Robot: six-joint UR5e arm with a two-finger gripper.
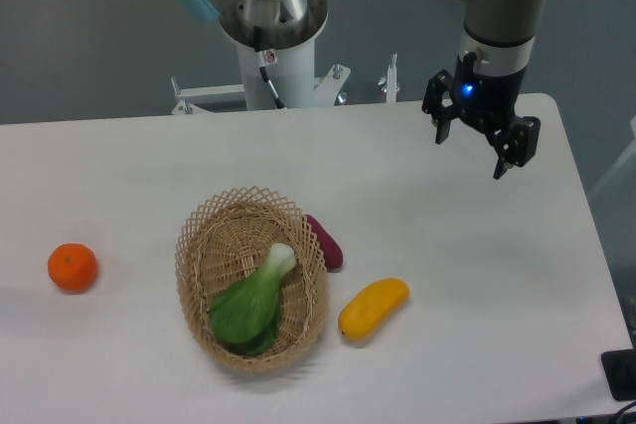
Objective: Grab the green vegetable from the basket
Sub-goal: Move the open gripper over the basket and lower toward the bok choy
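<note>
Up over the far right of the table [467, 275], gripper [473, 152] hanging with fingers spread apart, nothing between them — well away from the produce. Down in the basket [195, 245], green vegetable [248, 303] lying on a slant, pale stem end toward the far rim, leaves toward the near one. Dark purple-red vegetable [328, 243] tucked against the basket's right side, yellow fruit [373, 308] just beyond, orange [73, 267] off at the left.

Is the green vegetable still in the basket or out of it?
In. The green vegetable lies inside the basket, stem end toward the rim; the open end effector is far off, up right.
</note>
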